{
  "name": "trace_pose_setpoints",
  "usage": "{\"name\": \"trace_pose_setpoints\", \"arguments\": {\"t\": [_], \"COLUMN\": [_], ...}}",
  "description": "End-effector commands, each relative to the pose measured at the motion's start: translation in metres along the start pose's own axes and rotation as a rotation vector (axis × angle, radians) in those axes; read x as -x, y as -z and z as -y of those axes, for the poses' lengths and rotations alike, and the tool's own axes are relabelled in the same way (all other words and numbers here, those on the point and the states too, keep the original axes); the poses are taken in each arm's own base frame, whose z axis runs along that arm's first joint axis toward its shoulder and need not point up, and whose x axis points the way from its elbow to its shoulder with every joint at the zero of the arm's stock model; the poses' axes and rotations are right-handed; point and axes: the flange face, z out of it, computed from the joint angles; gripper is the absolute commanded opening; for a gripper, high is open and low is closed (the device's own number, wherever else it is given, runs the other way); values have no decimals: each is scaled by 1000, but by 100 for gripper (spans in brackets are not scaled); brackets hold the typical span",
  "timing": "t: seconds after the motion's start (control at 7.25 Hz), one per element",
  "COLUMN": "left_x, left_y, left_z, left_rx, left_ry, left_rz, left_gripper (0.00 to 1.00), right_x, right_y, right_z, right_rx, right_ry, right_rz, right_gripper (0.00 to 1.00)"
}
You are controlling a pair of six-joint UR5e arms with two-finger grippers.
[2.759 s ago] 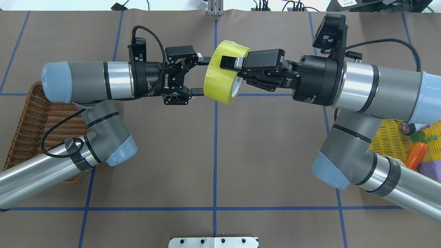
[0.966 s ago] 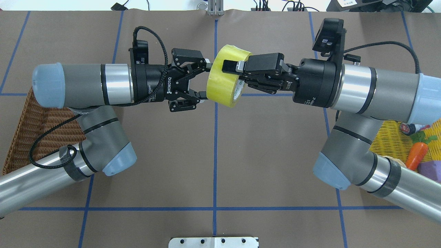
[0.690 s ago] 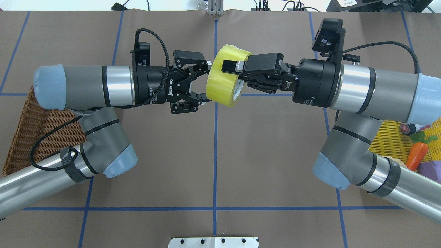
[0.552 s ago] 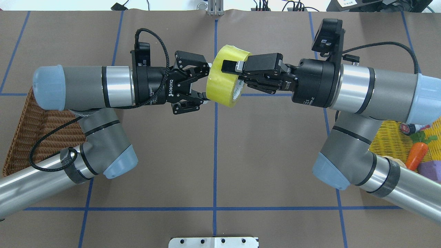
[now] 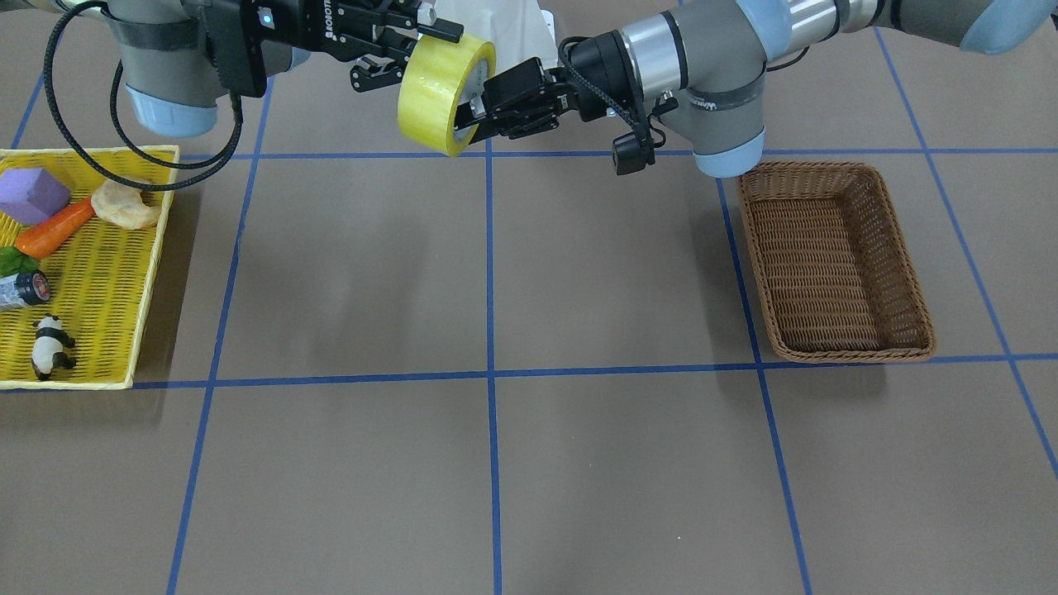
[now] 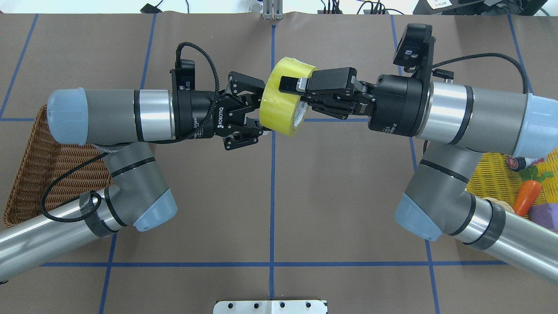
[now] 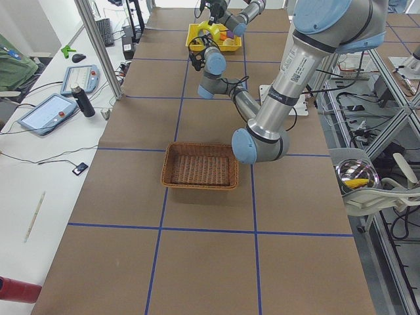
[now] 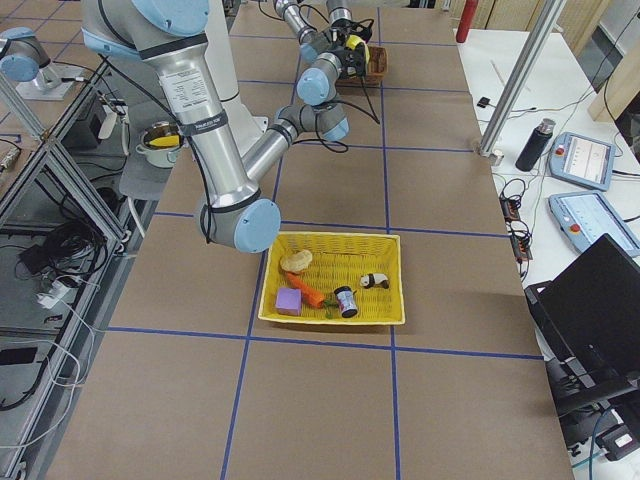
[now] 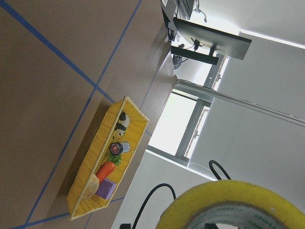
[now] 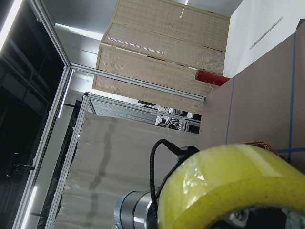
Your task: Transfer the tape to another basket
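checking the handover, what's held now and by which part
The tape, by its wall: the right gripper has one jaw on the outer face, the other apparently inside the core. Whether the left gripper grips it cannot be told.

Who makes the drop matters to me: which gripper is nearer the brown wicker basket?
Left. The left gripper is between the basket and the tape; the right gripper, clamping the tape, is beyond it.

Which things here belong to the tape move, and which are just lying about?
Job: tape, held by right gripper; left gripper at it; brown wicker basket.
Lying about: yellow tray with carrot, purple block, panda figure, small can, tan bun.
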Motion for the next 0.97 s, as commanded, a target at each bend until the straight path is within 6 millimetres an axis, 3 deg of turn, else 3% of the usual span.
{"name": "trace_pose_setpoints", "arguments": {"t": [0.0,0.28,0.41,0.55,0.69,0.83], "left_x": [-1,-1,-4,-4,-5,-9], "left_y": [0,0,1,2,1,1], "left_z": [-1,-2,-5,-5,-6,-10], "left_rx": [4,6,8,6,0,-8], "left_ry": [1,0,0,5,14,19], "left_rz": [-1,-1,-6,-4,3,12], "left_gripper": [44,38,27,6,0,0], "right_x": [-1,-3,-3,-3,-3,-5], "right_y": [0,0,-1,-1,-1,-2], "right_z": [-1,-3,-4,-5,-6,-7], "right_rx": [1,6,9,10,11,12], "right_ry": [-1,-3,-5,-7,-8,-13], "right_rz": [-1,-4,-3,-3,-3,-4], "right_gripper": [0,0,0,0,8,49]}}
